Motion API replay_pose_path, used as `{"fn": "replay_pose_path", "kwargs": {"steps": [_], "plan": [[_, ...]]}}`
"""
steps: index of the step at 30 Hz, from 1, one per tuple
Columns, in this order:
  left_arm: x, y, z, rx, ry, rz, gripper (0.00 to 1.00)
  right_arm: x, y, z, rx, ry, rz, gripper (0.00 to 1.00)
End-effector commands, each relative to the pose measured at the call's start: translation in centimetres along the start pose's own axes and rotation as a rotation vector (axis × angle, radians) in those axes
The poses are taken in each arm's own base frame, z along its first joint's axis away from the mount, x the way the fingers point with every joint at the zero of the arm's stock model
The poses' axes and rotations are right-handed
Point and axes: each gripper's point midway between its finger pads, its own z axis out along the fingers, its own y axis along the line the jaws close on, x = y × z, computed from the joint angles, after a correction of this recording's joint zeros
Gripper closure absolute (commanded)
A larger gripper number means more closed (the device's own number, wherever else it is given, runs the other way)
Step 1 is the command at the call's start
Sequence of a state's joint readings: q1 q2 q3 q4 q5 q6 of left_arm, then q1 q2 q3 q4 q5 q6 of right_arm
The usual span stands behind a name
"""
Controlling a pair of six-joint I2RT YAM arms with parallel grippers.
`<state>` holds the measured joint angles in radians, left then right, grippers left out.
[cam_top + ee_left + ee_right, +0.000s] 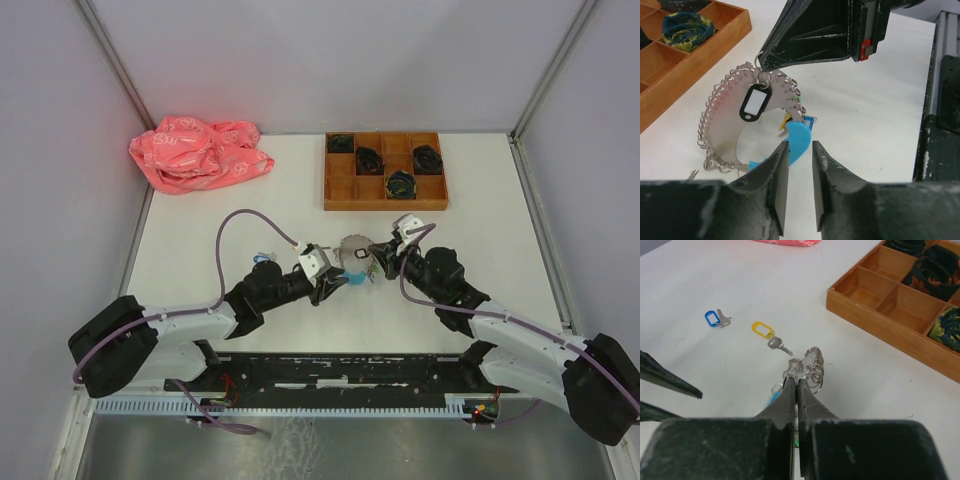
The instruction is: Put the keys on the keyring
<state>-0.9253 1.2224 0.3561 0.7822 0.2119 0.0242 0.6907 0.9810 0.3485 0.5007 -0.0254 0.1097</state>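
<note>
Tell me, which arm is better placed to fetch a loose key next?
Probably the left. The left gripper is open, while the right gripper is shut on the keyring, holding it up. The yellow-tagged key and blue-tagged key lie loose.

Bright, even, diffuse light in all three views; shadows faint and soft-edged. Wrist views: bottom foreground out of focus, mid-frame sharp. White table nearly washed out at centre right.

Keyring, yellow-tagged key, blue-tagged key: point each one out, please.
keyring point(720, 131): left wrist view, on its silvery left arc.
yellow-tagged key point(763, 329): right wrist view, on its yellow tag.
blue-tagged key point(712, 318): right wrist view, on its blue tag.
</note>
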Motion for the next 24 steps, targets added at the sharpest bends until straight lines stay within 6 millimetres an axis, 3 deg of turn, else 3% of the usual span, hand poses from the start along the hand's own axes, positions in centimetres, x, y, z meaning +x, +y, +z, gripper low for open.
{"fn": "replay_pose_path", "kwargs": {"steps": [1,6,11,15,20,24], "plan": [[-0.8,1.1,-0.8,-0.098,-0.022,-0.103,0.57,-0.1,-3.2,0.2,0.188,-0.049,0.099,0.99],[-0.5,4.2,-2.5,-0.276,0.019,-0.175,0.38,2.8,-6.3,-0.4,0.362,-0.013,0.196,0.95],[-0.1,8.0,-4.9,-0.452,0.056,-0.314,0.30,6.3,-8.6,-1.4,0.508,0.056,0.317,0.89],[0.7,11.4,-7.9,-0.617,0.078,-0.473,0.21,8.1,-10.6,-3.6,0.673,0.107,0.362,0.79],[-0.4,13.7,-11.7,-0.792,0.032,-0.639,0.02,7.8,-10.9,-5.6,0.718,0.140,0.351,0.58],[-2.1,14.3,-14.7,-0.900,0.024,-0.659,0.01,4.8,-10.8,-7.5,0.729,0.140,0.337,0.37]]}}
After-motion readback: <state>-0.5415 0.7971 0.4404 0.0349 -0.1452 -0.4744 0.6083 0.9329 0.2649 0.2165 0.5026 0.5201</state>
